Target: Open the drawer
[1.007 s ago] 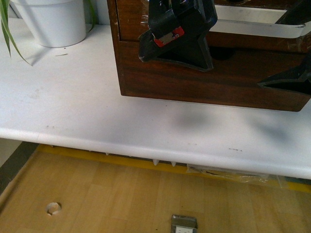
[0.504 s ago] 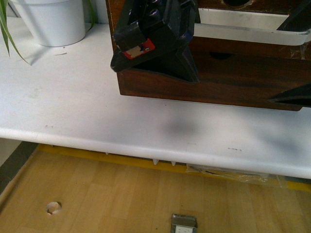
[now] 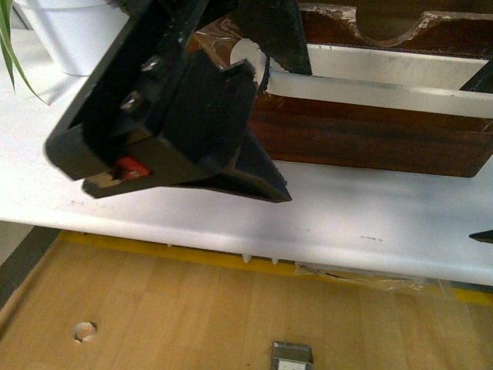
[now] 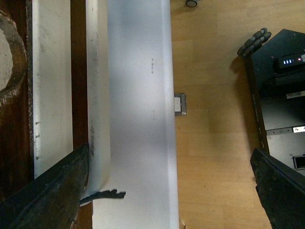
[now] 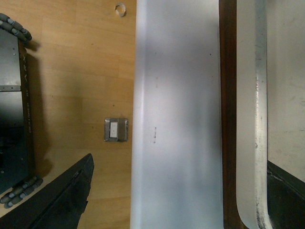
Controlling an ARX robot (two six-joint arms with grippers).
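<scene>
The drawer (image 3: 370,139) has a dark brown front with a long white bar handle (image 3: 385,85) and a half-round notch (image 3: 389,27) in its chipped top edge. My left gripper (image 3: 289,131) fills the left foreground, open, with its fingers spread above and below the handle's left end. In the left wrist view the left gripper (image 4: 167,200) is wide open and holds nothing. One of its fingers (image 4: 52,195) lies by the handle (image 4: 52,95). My right gripper (image 3: 484,158) shows only as dark tips at the right edge. In the right wrist view the right gripper (image 5: 171,200) is open beside the handle (image 5: 248,119).
The drawer unit stands on a white table (image 3: 370,223) whose front edge runs across the view. A white plant pot (image 3: 69,38) with green leaves (image 3: 11,54) stands at the back left. Below is a wooden floor with a metal socket (image 3: 291,356). The robot base (image 4: 281,95) shows in the left wrist view.
The handled drawer front has come nearer and now covers the upper part of the plain front below it. My left gripper has moved toward the camera and down-left. The right gripper has slid toward the right edge.
</scene>
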